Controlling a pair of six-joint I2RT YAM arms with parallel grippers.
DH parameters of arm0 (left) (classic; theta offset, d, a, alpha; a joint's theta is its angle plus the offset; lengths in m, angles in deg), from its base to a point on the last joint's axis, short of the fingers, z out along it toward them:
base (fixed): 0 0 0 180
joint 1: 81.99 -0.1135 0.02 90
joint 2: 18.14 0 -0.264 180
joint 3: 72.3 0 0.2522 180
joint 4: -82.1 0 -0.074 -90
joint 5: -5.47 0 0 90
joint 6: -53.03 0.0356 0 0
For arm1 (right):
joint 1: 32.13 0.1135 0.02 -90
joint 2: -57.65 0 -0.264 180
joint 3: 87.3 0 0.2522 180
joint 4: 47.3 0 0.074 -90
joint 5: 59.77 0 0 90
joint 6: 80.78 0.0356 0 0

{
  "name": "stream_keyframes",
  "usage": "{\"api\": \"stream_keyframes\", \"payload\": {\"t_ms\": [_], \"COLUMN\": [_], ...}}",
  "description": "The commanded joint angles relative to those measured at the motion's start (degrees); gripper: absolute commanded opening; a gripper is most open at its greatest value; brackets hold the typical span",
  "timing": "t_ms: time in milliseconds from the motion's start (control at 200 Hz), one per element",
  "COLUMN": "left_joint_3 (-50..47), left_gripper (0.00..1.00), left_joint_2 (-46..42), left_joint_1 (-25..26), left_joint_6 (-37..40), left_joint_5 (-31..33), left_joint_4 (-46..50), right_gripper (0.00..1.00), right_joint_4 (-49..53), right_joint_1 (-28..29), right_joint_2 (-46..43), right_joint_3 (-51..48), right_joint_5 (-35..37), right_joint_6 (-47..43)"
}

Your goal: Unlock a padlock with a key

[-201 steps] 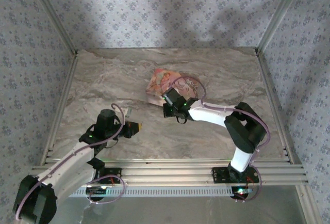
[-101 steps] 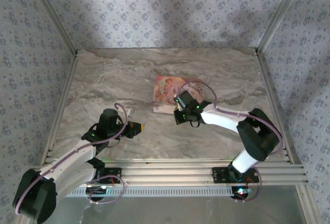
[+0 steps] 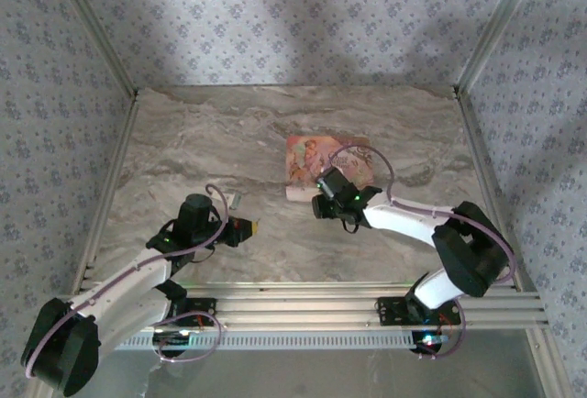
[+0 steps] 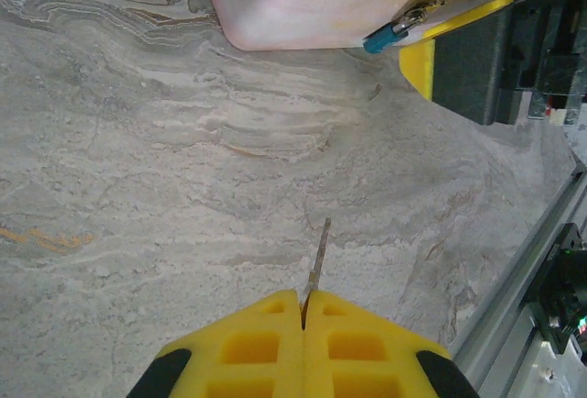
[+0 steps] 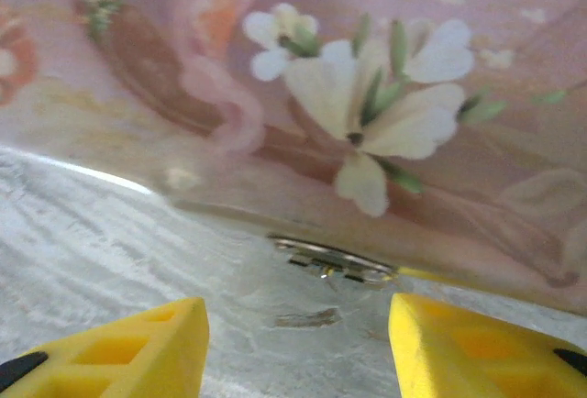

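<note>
One padlock [image 4: 380, 41] beside right claw [image 5: 298, 341]; claw agape

padlock [image 4: 379, 43] seemingly touching box [image 4: 293, 8] edge

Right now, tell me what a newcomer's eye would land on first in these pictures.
The pink floral box stands out on the marble table, with the yellow right fingers open just short of its edge. The left fingers are shut on a thin key that points toward the box. A small blue padlock sits at the box's near edge.
</note>
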Motion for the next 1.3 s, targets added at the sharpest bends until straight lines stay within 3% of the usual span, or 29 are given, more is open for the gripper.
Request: {"api": "stream_keyframes", "payload": {"t_ms": [0,220,784,1294], "left_joint_3": [1.9,1.9,1.3,0.8], "left_gripper": [0.0,0.0,0.0,0.0], "left_joint_2": [-0.3,-0.3,-0.8,-2.9], "left_joint_1": [0.5,0.5,0.4,0.4], "left_joint_6": [0.0,0.4,0.9,0.9], "left_joint_5": [0.2,0.2,0.6,1.0], "left_joint_4": [1.0,1.6,2.4,3.8], "right_gripper": [0.55,0.55,0.52,0.29], "right_joint_4": [2.3,-0.6,-1.1,-5.6], "right_joint_1": [0.7,2.5,4.3,2.9], "right_joint_2": [2.4,5.5,11.1,12.7], "right_joint_3": [2.0,2.8,7.9,7.9], "right_joint_5": [8.5,13.0,16.2,14.2], "right_joint_6": [7.3,12.3,14.1,10.8]}}
